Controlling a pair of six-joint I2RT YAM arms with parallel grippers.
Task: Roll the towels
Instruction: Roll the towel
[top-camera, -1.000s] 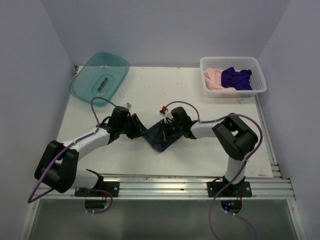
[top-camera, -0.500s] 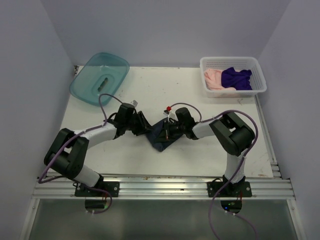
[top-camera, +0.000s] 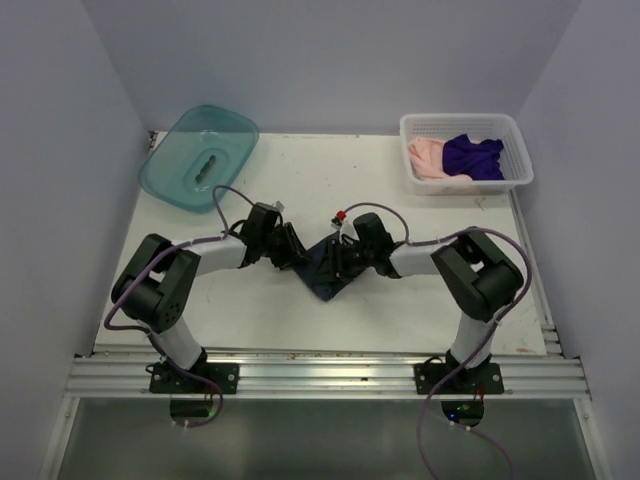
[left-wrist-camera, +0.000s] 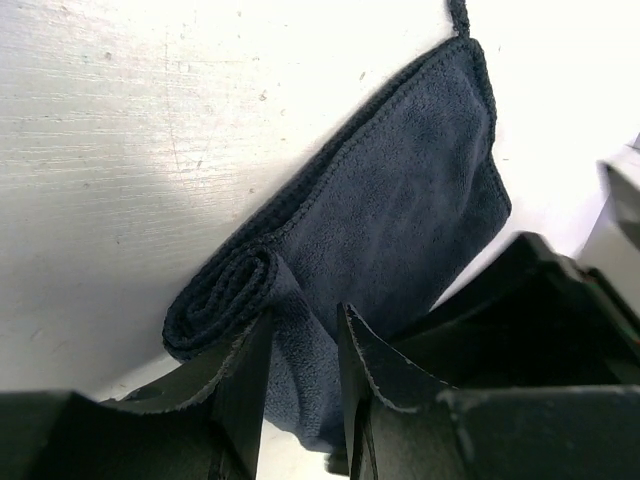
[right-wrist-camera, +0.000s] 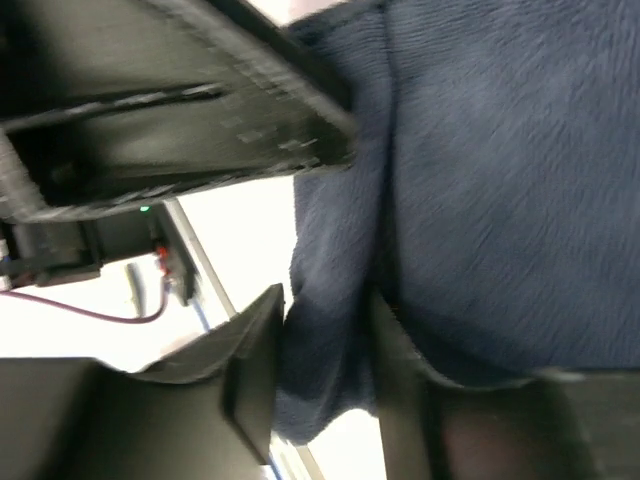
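Left wrist view: the left gripper (left-wrist-camera: 300, 350) pinches, jaws narrow, a fold of the slate-blue towel (left-wrist-camera: 400, 210), its rolled edge just beside the left finger. Right gripper (right-wrist-camera: 325, 360) straddles the same towel's edge, jaws parted; grip unclear.

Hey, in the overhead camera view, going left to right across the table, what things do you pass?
Teal translucent plastic tub → left gripper → dark slate-blue cloth towel → right gripper → white plastic mesh basket, with the pale pink towel left of the deep purple towel inside it.
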